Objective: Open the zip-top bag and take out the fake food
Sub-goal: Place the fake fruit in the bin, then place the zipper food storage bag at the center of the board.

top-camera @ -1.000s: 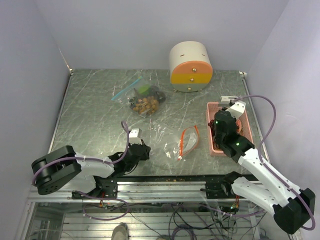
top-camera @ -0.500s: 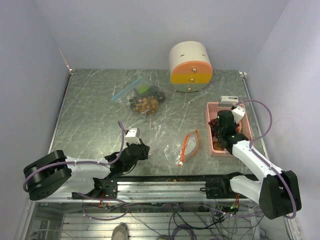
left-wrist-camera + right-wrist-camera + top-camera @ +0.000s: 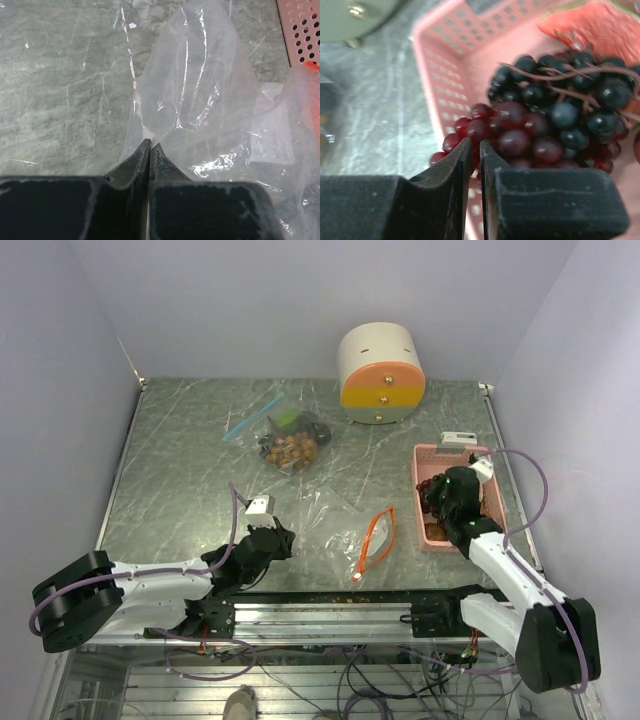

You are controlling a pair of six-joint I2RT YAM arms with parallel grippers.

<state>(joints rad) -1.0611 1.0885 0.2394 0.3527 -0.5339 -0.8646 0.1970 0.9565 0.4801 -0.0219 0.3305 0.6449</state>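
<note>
left hand (image 3: 150, 143) clenching bag (image 3: 200, 90) corner, tugging it nearer | right hand (image 3: 476, 145) narrowing to a slit by grapes (image 3: 545, 125) lying in basket (image 3: 445, 60), grip unclear | likely finishing this bag's emptying

- Zip-top bag (image 3: 200, 100): cut off by right and bottom edges of left wrist view. Its corner vanishes between closed jaws of left gripper (image 3: 150, 144).
- Orange zip strip (image 3: 311, 95): blurred, cut by right edge.
- Pink basket (image 3: 427, 65): cut off by right wrist view's edges; from above, partly under arm.
- Reddish piece (image 3: 592, 27): blurred, kind unclear.
- Right gripper (image 3: 476, 147): narrow gap. Red grapes (image 3: 515, 132) just behind tips; pinched or not, cannot tell.
- Second bag (image 3: 287, 440): contents too small to sort.
- Round container (image 3: 350, 12): blurred sliver at corner.
</note>
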